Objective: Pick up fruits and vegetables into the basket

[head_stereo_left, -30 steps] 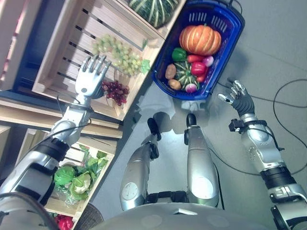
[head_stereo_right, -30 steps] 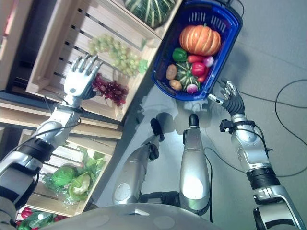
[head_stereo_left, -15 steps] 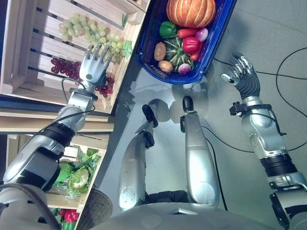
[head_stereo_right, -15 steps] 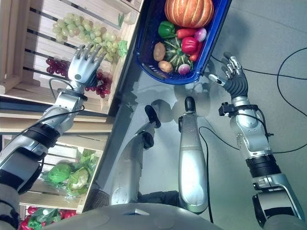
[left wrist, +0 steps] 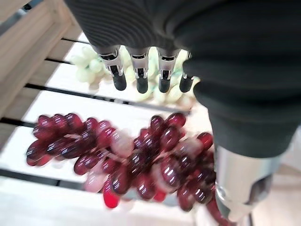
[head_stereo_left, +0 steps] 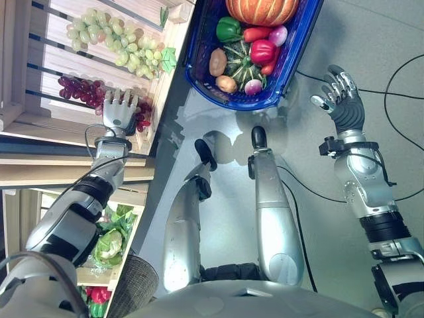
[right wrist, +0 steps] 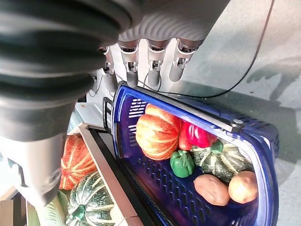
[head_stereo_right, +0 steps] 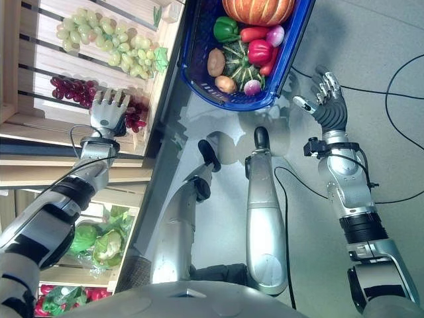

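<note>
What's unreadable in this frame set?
- Orange pumpkin: cut off by the eye view's top edge.
- Red grapes: blurred in the left wrist view; the left hand covers part of the bunch in the eye views.
- Red produce in the lower crate: too small to identify.

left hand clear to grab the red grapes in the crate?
Probably yes. The left hand hovers open right over the red grapes in the wooden crate, fingers straight, and nothing lies between them. The green grapes lie apart, farther back.

Bright overhead light, soft shadows on the floor (head_stereo_left: 371, 40), red grapes (left wrist: 127, 160) blurred — close-up, edges bowed
</note>
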{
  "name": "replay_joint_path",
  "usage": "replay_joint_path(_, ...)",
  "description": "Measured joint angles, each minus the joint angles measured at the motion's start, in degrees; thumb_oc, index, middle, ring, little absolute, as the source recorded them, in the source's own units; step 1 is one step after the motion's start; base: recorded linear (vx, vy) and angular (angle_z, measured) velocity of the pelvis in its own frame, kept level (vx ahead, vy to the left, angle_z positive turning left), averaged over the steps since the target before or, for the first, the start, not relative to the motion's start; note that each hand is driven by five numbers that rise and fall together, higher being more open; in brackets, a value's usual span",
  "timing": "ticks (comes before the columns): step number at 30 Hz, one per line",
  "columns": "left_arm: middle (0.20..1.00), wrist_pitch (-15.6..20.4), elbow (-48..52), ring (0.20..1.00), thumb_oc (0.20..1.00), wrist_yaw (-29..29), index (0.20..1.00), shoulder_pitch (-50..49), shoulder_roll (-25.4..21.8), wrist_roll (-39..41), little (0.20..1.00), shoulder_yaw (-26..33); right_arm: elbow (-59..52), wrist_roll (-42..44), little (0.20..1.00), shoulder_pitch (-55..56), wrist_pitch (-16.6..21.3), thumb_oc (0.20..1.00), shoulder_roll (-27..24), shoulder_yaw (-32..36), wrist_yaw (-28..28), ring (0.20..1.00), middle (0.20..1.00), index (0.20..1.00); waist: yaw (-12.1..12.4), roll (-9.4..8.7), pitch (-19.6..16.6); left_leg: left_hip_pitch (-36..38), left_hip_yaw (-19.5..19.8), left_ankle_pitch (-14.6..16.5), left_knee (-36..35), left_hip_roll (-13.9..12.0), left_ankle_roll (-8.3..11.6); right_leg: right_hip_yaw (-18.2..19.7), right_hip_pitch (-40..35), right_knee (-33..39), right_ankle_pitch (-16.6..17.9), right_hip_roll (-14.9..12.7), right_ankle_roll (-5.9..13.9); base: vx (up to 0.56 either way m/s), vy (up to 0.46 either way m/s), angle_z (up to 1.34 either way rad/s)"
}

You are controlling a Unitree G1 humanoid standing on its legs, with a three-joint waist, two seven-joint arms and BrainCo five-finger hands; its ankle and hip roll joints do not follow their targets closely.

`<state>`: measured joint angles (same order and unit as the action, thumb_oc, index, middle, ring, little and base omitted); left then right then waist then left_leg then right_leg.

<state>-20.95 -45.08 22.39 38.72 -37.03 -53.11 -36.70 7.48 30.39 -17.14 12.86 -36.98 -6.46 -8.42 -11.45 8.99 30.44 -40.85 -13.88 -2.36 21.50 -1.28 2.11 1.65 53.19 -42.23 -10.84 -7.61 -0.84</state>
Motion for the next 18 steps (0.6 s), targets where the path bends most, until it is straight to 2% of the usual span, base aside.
replay_joint_path(8, 1.0, -5.46, -1.98, 1.0, 1.0, 0.74, 1.0, 0.8, 0.38, -4.25, 1.0, -0.03, -0.09, -0.07, 1.0, -1.55, 0.71, 1.0, -0.02, 0.01, -1.53, 1.0, 1.0, 1.0, -0.29, -0.02, 0.02, -3.14, 0.11, 0.29, 1.47, -0.05, -0.16, 0.12, 2.81, -1.0, 0.12, -0.13, -0.15, 0.0, 0.0, 0.0)
replay_joint_path(13, 1.0, -9.21, -4.19, 1.0, 1.0, 1.85, 1.0, 2.93, 0.35, -6.68, 1.0, -0.03, -1.18, -0.15, 1.0, -1.86, 2.2, 1.0, -0.11, 0.04, -3.1, 1.0, 1.0, 1.0, -0.92, -0.03, 0.02, -5.21, -0.07, 1.65, 4.39, -0.65, -0.37, 0.5, 4.21, -1.93, 0.03, 0.22, -0.01, 0.02, 0.017, -0.04)
replay_joint_path(18, 1.0, -9.81, -4.88, 1.0, 1.0, 3.61, 1.0, 5.67, 0.39, -6.51, 1.0, -0.07, -1.88, -0.38, 1.0, -3.16, 2.66, 1.0, -0.12, 0.04, -4.49, 1.0, 1.0, 1.0, -1.47, -0.12, 0.08, -7.9, 0.09, 2.69, 7.37, -0.87, -0.43, 1.11, 6.59, -3.54, 0.02, 0.31, 0.0, 0.01, 0.003, -0.03)
